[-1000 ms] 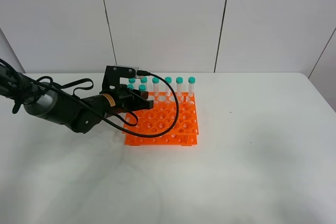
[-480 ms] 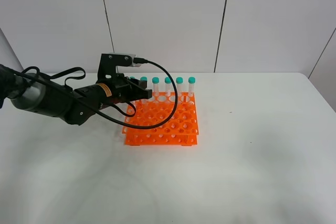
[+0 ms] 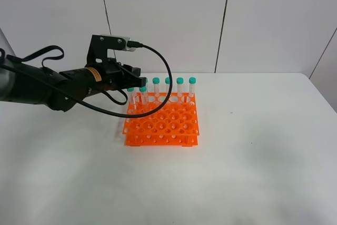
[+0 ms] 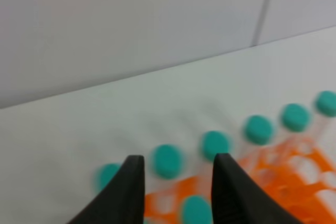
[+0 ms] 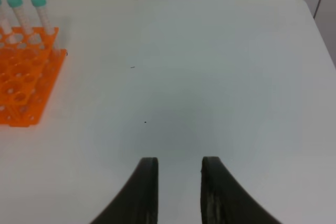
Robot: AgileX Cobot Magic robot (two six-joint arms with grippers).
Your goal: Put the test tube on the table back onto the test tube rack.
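1. From the exterior high view: the left gripper (image 3: 138, 77) is seen raised above the test tube rack (image 3: 163, 120); the table (image 3: 253, 172) is bare of loose tubes, so the task is judged complete.
2. At the left wrist: fingers (image 4: 128, 192) are seen slightly parted, nothing gripped; capped test tubes (image 4: 216, 145) stand racked below.
3. At the right wrist: the right gripper (image 5: 178, 190), parted and empty, is parked well apart.

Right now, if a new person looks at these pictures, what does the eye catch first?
First the bright orange test tube rack near the middle of the white table, with teal-capped tubes upright along its far side. Then the black left gripper, above the rack's far left corner, with its looping cable.
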